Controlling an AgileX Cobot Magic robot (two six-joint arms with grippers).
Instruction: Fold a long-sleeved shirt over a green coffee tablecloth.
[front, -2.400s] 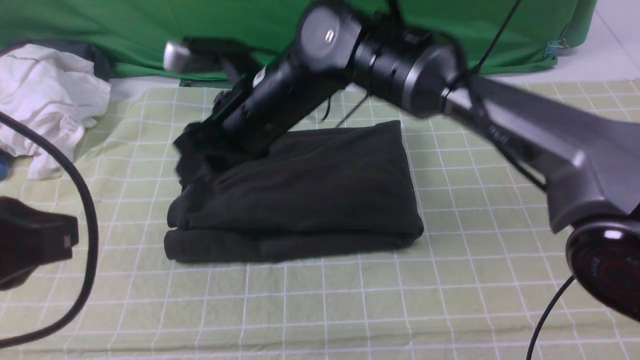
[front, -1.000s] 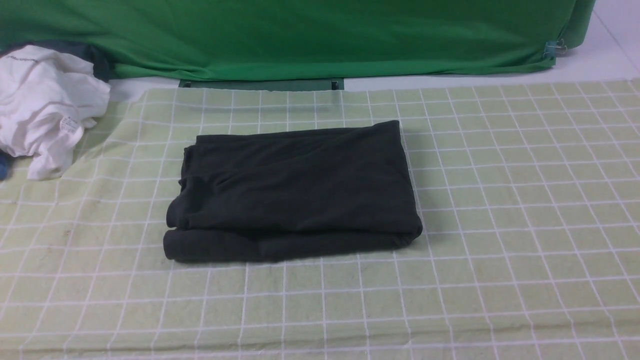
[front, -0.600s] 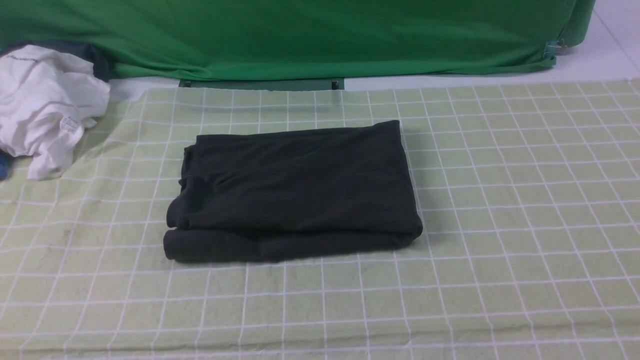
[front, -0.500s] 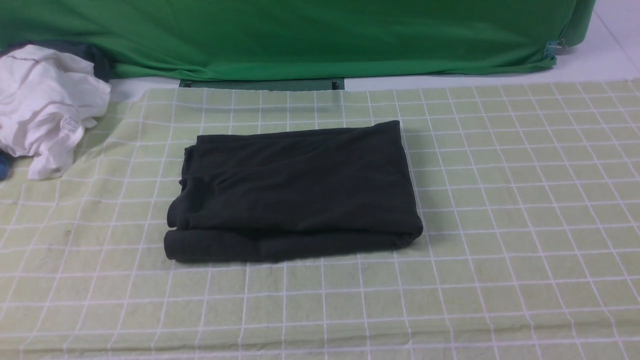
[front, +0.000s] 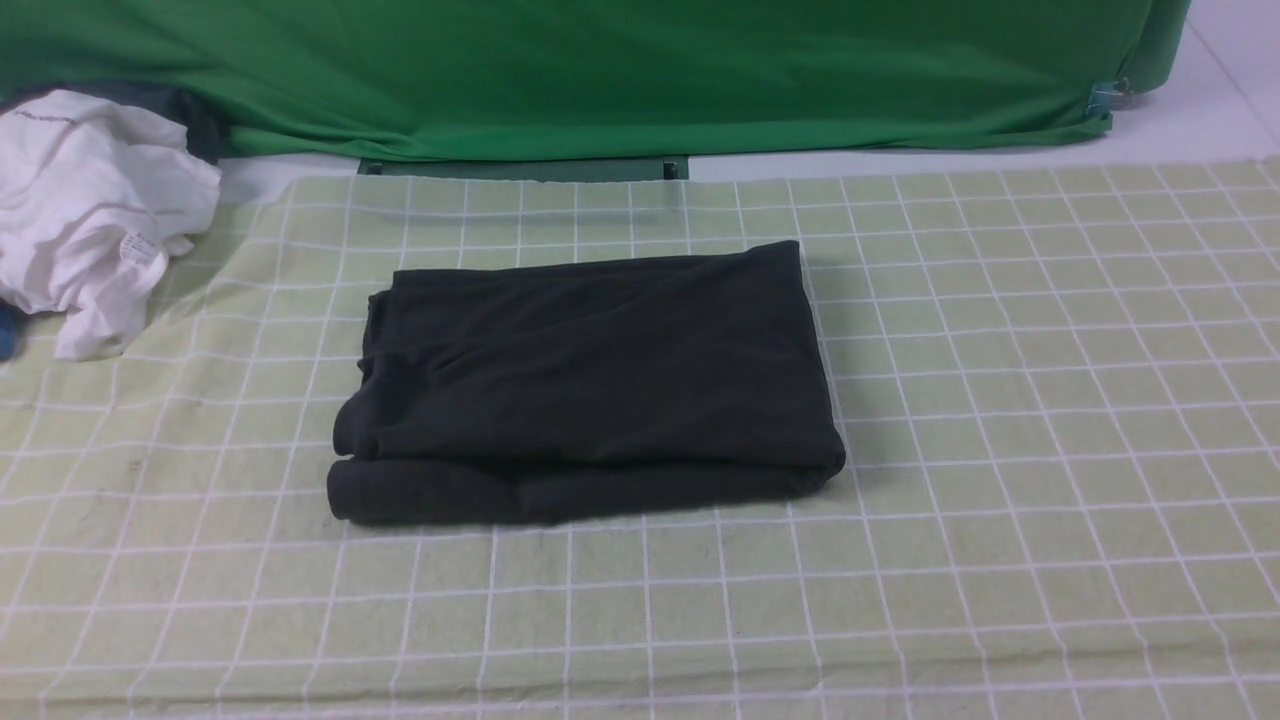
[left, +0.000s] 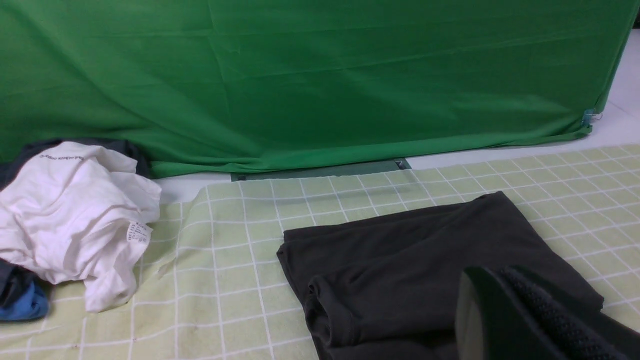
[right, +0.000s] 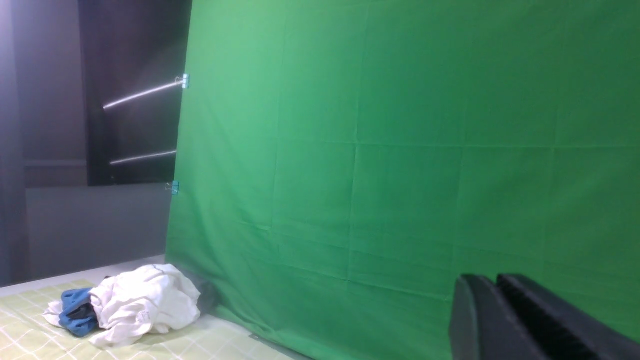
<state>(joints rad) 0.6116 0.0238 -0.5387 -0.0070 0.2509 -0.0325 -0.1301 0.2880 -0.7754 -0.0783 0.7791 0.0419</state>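
The long-sleeved shirt (front: 590, 380) lies folded into a thick charcoal-black rectangle in the middle of the green coffee tablecloth (front: 1000, 400), its print hidden inside the folds. Neither arm shows in the front view. In the left wrist view my left gripper (left: 492, 272) hovers over the shirt (left: 400, 250) from the near side, its jaws shut with nothing between them. In the right wrist view my right gripper (right: 487, 280) is raised and points at the green backdrop. Its fingers stand pressed close together and hold nothing.
A crumpled white garment (front: 90, 210) with a label lies at the far left edge of the cloth, over a blue piece of fabric (left: 20, 307). A plain deep-green backdrop (front: 600, 70) hangs along the far side.
The right arm that reached across the shirt's far left corner has withdrawn out of the front view. Over the last second the shirt has lain still.
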